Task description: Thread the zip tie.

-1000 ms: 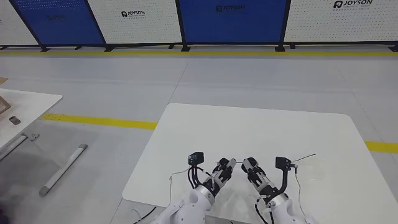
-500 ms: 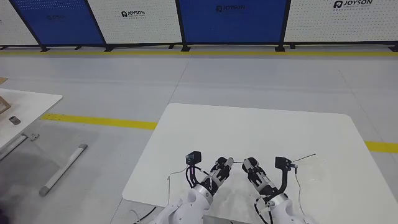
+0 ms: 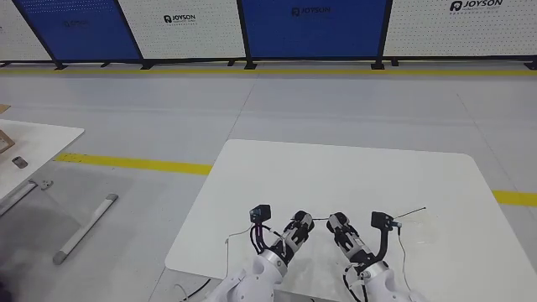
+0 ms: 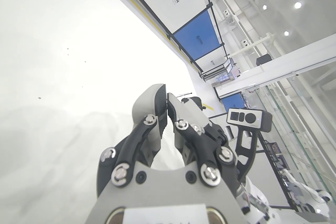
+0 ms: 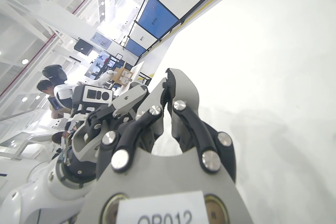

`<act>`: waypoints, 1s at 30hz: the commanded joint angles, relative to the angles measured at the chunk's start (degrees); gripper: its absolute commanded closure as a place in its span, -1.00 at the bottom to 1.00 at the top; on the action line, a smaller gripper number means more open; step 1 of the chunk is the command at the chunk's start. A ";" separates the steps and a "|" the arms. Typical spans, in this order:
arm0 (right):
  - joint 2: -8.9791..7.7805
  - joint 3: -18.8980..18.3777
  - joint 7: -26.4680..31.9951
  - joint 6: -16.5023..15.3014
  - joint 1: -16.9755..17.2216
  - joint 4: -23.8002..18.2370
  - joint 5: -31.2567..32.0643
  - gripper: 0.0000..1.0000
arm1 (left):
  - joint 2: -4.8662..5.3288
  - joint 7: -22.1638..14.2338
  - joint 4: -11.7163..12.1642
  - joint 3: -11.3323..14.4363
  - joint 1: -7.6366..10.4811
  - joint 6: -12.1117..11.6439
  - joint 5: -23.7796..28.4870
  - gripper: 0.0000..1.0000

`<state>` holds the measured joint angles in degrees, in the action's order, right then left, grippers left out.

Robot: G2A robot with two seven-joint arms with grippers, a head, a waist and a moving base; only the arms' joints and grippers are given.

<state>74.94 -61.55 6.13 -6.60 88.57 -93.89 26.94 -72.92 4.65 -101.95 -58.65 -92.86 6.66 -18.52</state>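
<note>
Left gripper [image 4: 167,98] and right gripper [image 5: 167,78] are both pinched closed, with the zip tie [image 3: 320,217] bridging their tips; can't tell whose grip.

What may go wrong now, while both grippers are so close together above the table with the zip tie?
1. The left gripper and the right gripper are both shut and very near each other over the white table. A slightly misaligned move may make them collide.
2. The zip tie is only a thin dark strip between them, and the hold on it is hard to see. It may slip or bend, so the threading fails.
</note>
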 commanded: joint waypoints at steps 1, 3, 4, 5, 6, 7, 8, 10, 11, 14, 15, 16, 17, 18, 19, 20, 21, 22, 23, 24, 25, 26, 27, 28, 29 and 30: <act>0.01 -0.03 0.06 -0.09 0.00 0.04 -0.08 1.00 | 0.01 -0.02 -0.08 0.05 -0.10 -0.17 -0.09 1.00; 0.01 -0.03 0.17 -0.20 -0.04 0.11 -0.12 1.00 | 0.02 -0.01 -0.12 0.04 -0.17 -0.32 -0.14 1.00; 0.02 -0.02 0.21 -0.25 -0.08 0.16 -0.12 1.00 | 0.02 0.00 -0.16 0.04 -0.18 -0.38 -0.15 1.00; 0.03 -0.01 0.26 -0.34 -0.12 0.20 -0.14 1.00 | 0.02 0.00 -0.17 0.03 -0.20 -0.43 -0.15 1.00; 0.03 0.01 0.33 -0.48 -0.15 0.23 -0.17 1.00 | 0.01 -0.01 -0.18 0.03 -0.21 -0.50 -0.10 1.00; 0.04 0.00 0.36 -0.59 -0.18 0.29 -0.21 1.00 | 0.01 -0.04 -0.19 0.02 -0.24 -0.58 0.07 1.00; 0.04 -0.01 0.35 -0.65 -0.20 0.32 -0.22 1.00 | 0.00 -0.07 -0.17 -0.01 -0.24 -0.63 0.18 1.00; 0.06 -0.02 0.28 -0.65 -0.24 0.38 -0.17 1.00 | 0.00 -0.24 -0.15 -0.03 -0.24 -0.64 0.40 1.00; 0.07 -0.01 0.24 -0.64 -0.24 0.39 -0.16 1.00 | 0.00 -0.31 -0.14 -0.04 -0.23 -0.63 0.43 1.00; 0.11 0.04 0.19 -0.57 -0.29 0.47 -0.23 1.00 | -0.02 -0.57 -0.07 -0.05 -0.26 -0.64 0.95 0.20; 0.12 0.06 0.24 -0.39 -0.34 0.54 -0.27 1.00 | 0.00 -0.87 0.04 -0.05 -0.19 -0.35 0.78 0.00; 0.15 0.09 0.27 -0.11 -0.42 0.55 -0.33 1.00 | -0.01 -1.01 0.01 -0.06 -0.14 -0.33 0.89 -0.18; 0.17 0.13 0.27 0.05 -0.47 0.56 -0.36 1.00 | -0.01 -1.07 0.04 -0.09 -0.12 -0.38 1.01 -0.06; 0.19 0.15 0.27 0.17 -0.50 0.56 -0.37 1.00 | 0.00 -1.11 0.09 -0.10 -0.08 -0.40 0.95 0.02; 0.21 0.16 0.23 0.30 -0.53 0.56 -0.44 1.00 | 0.00 -1.14 0.11 -0.10 -0.08 -0.47 0.92 0.06; 0.23 0.15 0.19 0.37 -0.55 0.55 -0.51 1.00 | 0.01 -1.15 0.10 -0.10 -0.10 -0.53 0.86 0.16; 0.24 0.12 0.15 0.43 -0.56 0.55 -0.60 1.00 | 0.02 -1.17 0.09 -0.10 -0.13 -0.59 0.75 0.24; 0.25 0.09 0.09 0.49 -0.56 0.55 -0.67 1.00 | 0.03 -1.20 0.07 -0.10 -0.17 -0.64 0.67 0.24; 0.27 0.06 0.02 0.57 -0.56 0.54 -0.75 1.00 | 0.05 -1.31 0.05 -0.09 -0.21 -0.71 0.56 0.26; 0.28 0.01 -0.10 0.69 -0.55 0.54 -0.82 1.00 | 0.07 -1.43 0.08 -0.07 -0.23 -0.76 0.43 0.26; 0.30 -0.02 -0.18 0.81 -0.55 0.52 -0.88 1.00 | 0.08 -1.50 0.13 -0.05 -0.24 -0.81 0.33 0.30; 0.31 -0.01 -0.21 0.88 -0.56 0.50 -0.89 1.00 | 0.09 -1.54 0.14 -0.05 -0.24 -0.86 0.30 0.30; 0.32 -0.02 -0.27 0.95 -0.56 0.49 -0.85 1.00 | 0.09 -1.54 0.16 -0.06 -0.23 -0.86 0.27 0.38; 0.33 -0.02 -0.33 1.01 -0.56 0.44 -0.78 1.00 | 0.09 -1.50 0.16 -0.08 -0.23 -0.87 0.27 0.46; 0.34 0.00 -0.37 1.08 -0.55 0.39 -0.68 1.00 | 0.09 -1.44 0.15 -0.11 -0.23 -0.88 0.30 0.52; 0.35 0.02 -0.39 1.15 -0.54 0.34 -0.57 1.00 | 0.09 -1.35 0.12 -0.16 -0.23 -0.90 0.30 0.64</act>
<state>75.28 -61.56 5.75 -5.50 88.01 -93.51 26.28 -72.82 3.21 -101.80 -58.77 -93.08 5.78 -18.25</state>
